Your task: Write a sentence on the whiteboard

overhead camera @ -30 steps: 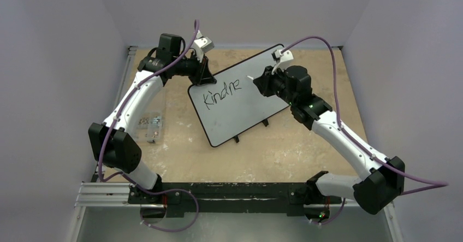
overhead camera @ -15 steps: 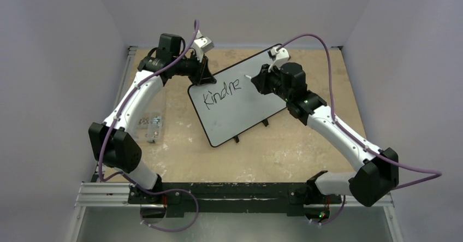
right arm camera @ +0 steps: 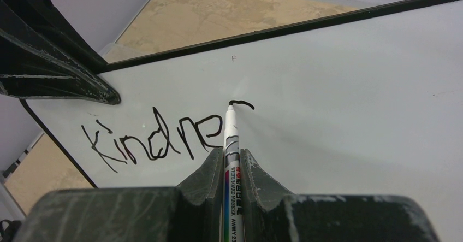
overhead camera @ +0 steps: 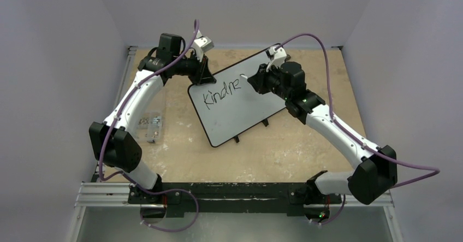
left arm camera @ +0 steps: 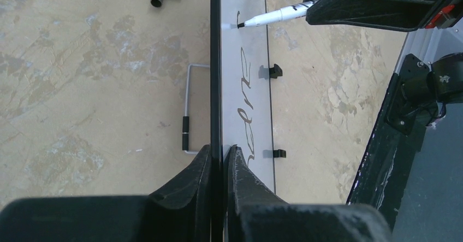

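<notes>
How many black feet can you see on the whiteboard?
2. Both sit on the near edge of the whiteboard: left foot near the lower corner, right foot farther right. Others may be hidden.

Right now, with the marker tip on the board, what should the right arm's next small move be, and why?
Probably sweep the marker tip down and back rightward on the whiteboard. The right claw grips it with the tip at the left end of a short arc beyond the written letters, which looks like the start of an s.
</notes>
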Tool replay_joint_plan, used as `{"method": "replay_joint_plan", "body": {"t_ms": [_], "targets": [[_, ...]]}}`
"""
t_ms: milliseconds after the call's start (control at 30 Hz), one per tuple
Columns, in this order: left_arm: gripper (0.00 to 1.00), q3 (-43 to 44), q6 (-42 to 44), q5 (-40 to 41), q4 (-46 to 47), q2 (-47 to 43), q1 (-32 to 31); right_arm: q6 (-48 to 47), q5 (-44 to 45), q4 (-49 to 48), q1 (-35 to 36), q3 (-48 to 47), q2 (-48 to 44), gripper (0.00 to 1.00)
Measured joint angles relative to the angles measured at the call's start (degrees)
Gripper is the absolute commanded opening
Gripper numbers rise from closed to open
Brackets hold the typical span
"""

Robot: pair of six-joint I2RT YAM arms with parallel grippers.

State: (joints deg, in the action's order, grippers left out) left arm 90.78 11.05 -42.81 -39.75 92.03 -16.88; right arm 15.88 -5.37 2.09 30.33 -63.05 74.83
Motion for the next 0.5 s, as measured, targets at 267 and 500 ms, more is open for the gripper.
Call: {"method": "replay_joint_plan", "body": {"t_ms": [267,500], "targets": [[0.00,0.00,-0.02,0.22,0.00,0.02,0.00,0.22,-0.39,-0.02,-0.02,0.48,0.13,0.00],[0.00,0.02,-0.02,0.22,0.00,0.02,0.00,0.57,-0.15,0.48,-0.02,1.79,-0.63,0.00]]}}
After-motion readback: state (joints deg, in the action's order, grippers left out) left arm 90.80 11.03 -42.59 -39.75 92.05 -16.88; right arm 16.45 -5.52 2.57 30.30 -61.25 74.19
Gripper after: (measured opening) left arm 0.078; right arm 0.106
